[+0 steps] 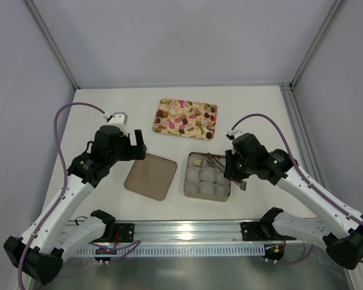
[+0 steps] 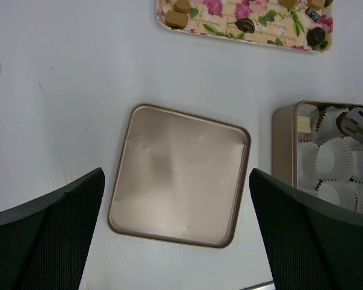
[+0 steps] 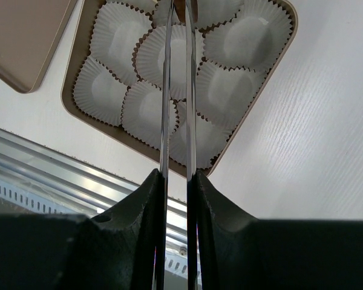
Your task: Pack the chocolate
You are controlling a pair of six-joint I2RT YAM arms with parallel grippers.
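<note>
Right end effector [image 3: 177, 188], tongs [image 3: 167, 90] over box [image 3: 69, 95]

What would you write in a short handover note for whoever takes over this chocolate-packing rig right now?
Left gripper: open, holding nothing, above the lid.
Right gripper: shut on tongs, tips over the tin.
Done: one tan piece sits in the tin's far left corner.
Left: one chocolate is in the tongs, the others lie on the floral tray; move them into the paper cups.

The left arm [image 1: 60, 202] and right arm [image 1: 317, 193] have white links and black joints. A purple cable [image 1: 78, 104] trails along each. The left fingers [image 2: 48, 229] are black and mesh-textured.
</note>
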